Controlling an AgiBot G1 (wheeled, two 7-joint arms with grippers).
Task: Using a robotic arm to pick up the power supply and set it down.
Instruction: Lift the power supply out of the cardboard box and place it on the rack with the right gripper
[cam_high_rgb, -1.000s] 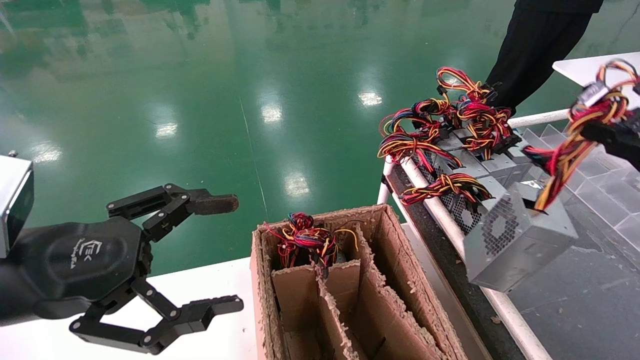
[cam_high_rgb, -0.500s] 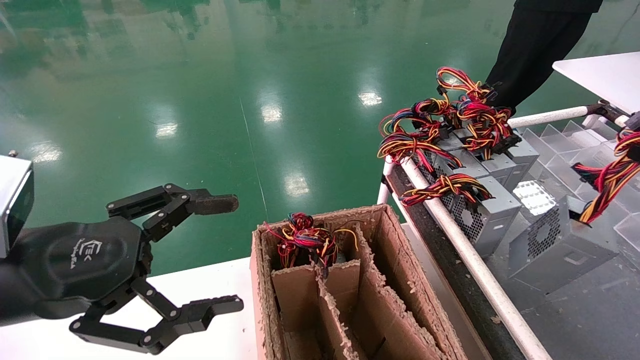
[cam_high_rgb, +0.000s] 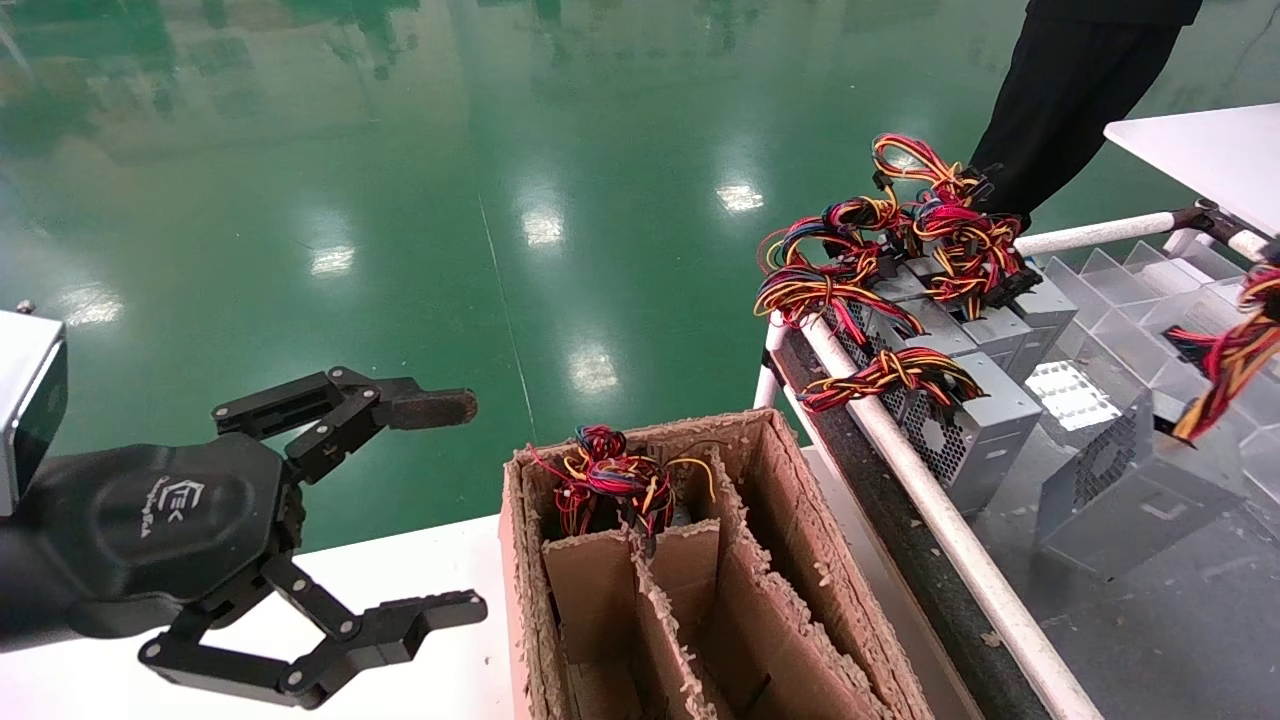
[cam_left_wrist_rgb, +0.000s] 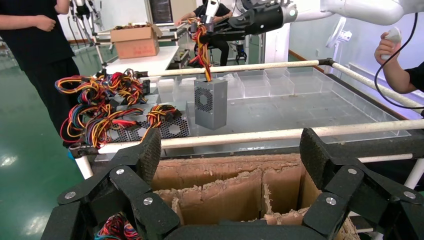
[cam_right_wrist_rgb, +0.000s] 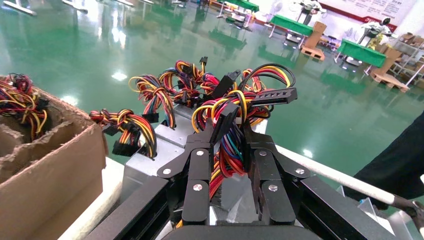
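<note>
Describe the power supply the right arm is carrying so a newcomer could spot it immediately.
Start at the clear-floored, white-railed rack right of the cardboard box. A row of grey supplies lies along its rail. The power supply is the lone tilted grey box farther right, with the right gripper shut on its wire bundle.

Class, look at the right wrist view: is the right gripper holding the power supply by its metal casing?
No. The right gripper is shut on the wire bundle, not on the casing.

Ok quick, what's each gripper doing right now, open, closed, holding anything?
Left gripper: open, holding nothing, parked beside the cardboard box.
Right gripper: closed on the wire bundle of the power supply.
</note>
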